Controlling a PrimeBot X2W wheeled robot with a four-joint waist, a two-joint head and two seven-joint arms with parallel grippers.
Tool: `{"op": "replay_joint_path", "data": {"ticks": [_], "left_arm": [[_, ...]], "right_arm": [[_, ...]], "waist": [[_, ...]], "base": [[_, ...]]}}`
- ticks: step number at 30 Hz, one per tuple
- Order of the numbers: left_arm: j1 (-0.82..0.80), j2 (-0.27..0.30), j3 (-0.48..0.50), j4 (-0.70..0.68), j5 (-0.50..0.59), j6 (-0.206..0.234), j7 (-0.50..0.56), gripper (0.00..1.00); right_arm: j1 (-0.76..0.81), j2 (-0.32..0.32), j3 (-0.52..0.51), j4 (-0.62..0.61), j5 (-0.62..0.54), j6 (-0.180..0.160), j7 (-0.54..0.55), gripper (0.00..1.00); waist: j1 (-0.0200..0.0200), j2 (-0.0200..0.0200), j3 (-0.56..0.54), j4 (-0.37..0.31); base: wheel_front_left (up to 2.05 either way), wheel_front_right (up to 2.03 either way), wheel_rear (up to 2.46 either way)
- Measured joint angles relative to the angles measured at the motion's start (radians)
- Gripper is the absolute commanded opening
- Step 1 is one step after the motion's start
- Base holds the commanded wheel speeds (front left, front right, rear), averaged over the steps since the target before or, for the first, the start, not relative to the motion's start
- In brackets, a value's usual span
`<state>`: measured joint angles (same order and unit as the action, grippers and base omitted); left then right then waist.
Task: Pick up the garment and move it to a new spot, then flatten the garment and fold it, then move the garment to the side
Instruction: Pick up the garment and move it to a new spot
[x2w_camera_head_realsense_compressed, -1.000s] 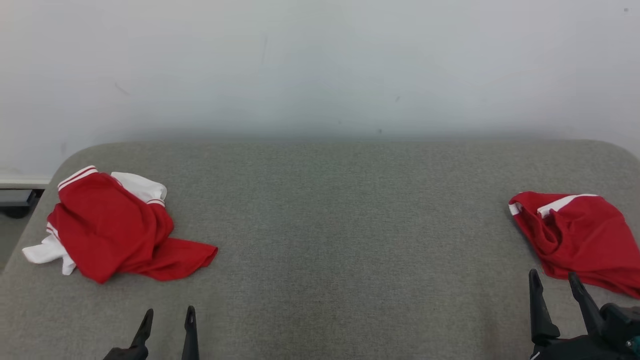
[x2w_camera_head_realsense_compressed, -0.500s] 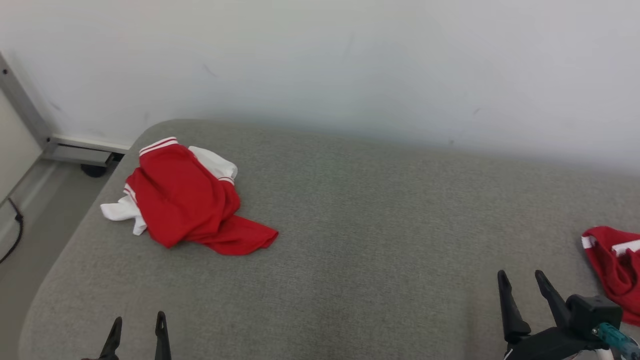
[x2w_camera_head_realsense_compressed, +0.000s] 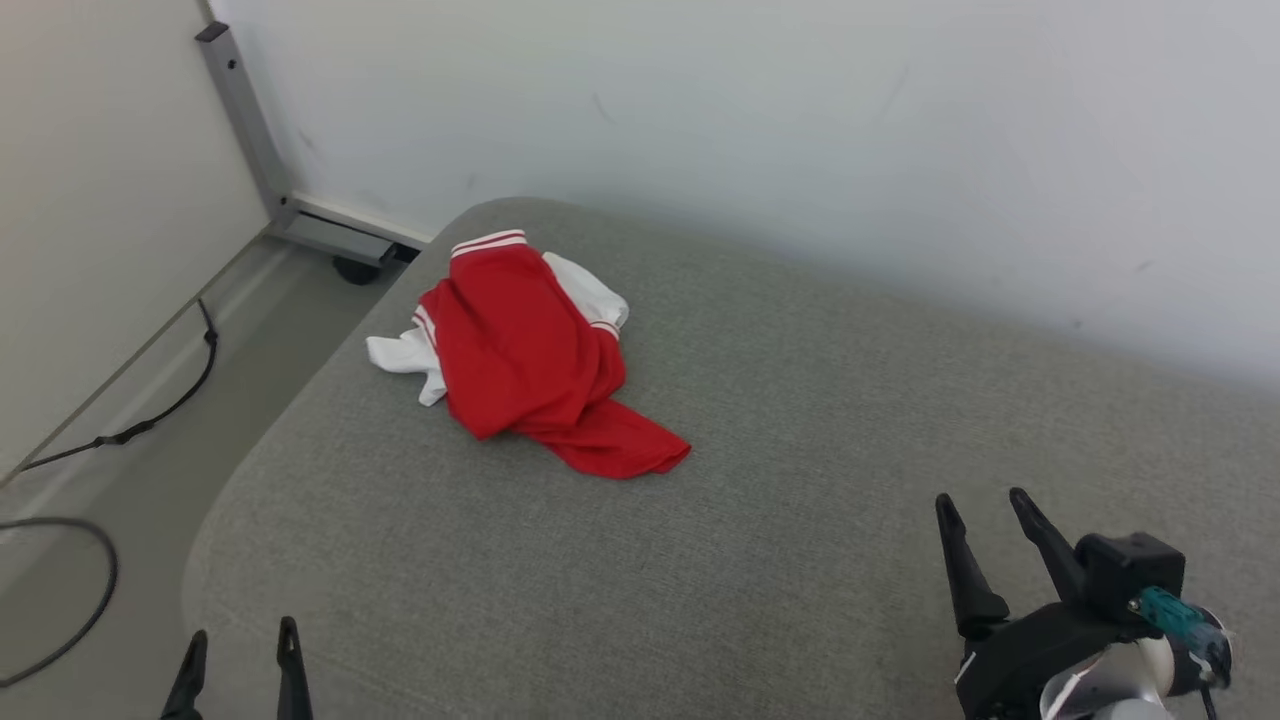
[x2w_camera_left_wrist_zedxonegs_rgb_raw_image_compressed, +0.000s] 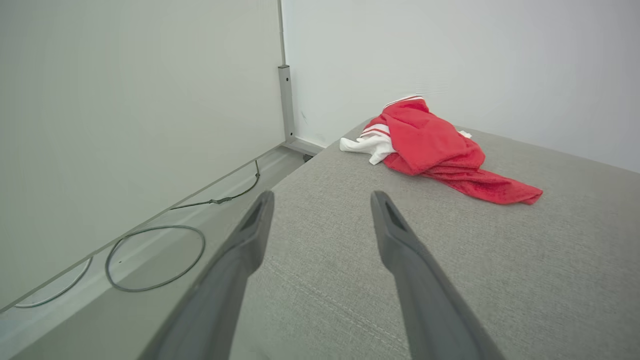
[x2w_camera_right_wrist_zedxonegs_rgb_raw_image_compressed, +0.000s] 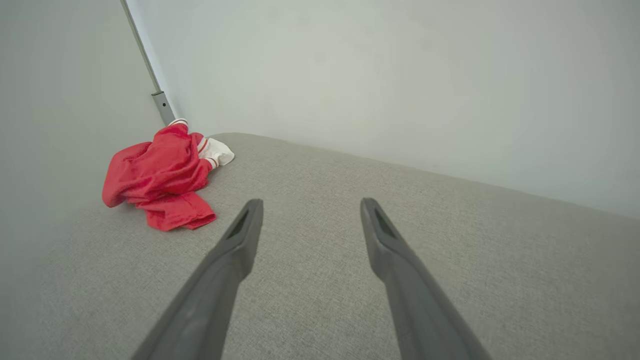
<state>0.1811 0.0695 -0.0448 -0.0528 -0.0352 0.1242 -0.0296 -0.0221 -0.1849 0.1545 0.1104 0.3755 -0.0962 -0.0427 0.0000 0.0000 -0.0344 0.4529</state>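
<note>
Your head view looks down on the bench (x2w_camera_head_realsense_compressed: 760, 560), both wrist views look low along it, all sharing the garment (x2w_camera_head_realsense_compressed: 530, 360).

Open grey surface (x2w_camera_head_realsense_compressed: 800, 440), seemingly, before garment (x2w_camera_head_realsense_compressed: 525, 360)

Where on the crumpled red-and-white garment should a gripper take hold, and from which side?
Probably the loose red flap trailing off the garment toward the robot. It lies thin and free of the heap, so come down on it from the near side.

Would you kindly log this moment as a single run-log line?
phase: pick not begun | garment: crumpled, lying on grey surface near its far-left corner | left claw: open, empty | right claw: open, empty
</note>
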Motion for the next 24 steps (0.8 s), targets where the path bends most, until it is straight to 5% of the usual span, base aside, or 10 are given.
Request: {"op": "replay_joint_path", "data": {"ticks": [15,24], "left_arm": [[0.005,-0.007,-0.006,-0.018,-0.011,-0.002,0.013,1.0],[-0.161,0.023,-0.029,0.018,-0.051,-0.08,0.058,1.0]], "right_arm": [[-0.043,0.006,0.018,0.055,-0.008,0.017,0.016,1.0],[-0.01,0.007,0.003,0.049,-0.008,0.016,0.007,1.0]], "waist": [[0.0,0.0,0.023,0.067],[0.0,0.0,0.016,0.048]], "base": [[0.0,0.0,0.0],[0.0,0.0,0.0]]}}
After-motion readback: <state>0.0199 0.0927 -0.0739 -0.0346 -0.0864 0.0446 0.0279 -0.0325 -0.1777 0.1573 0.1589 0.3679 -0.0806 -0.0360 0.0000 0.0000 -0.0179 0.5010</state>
